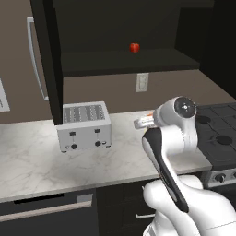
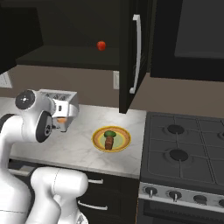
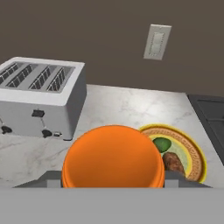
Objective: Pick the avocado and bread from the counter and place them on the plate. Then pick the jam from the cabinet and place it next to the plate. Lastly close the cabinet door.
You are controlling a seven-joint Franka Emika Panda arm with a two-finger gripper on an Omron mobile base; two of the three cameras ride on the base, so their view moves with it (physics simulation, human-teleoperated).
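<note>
On marble counter (image 1: 32, 156): toaster (image 1: 84, 125), plate (image 2: 98, 141).

The counter (image 1: 69, 161) is seen from behind the arm's left and right, forward and downward — toaster (image 1: 84, 125) and cabinet (image 2: 65, 26) shared. The toaster (image 3: 39, 96) and plate (image 3: 194, 151) are viewed closely from the hand camera.

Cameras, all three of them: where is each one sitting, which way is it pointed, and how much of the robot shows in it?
Left base view: behind-left, facing the toaster and open cabinet; arm lower right.
Right base view: behind-right, facing the plate and stove; arm lower left.
Hand view: on the hand, looking down over the jam.
Shared: toaster, counter.
</note>
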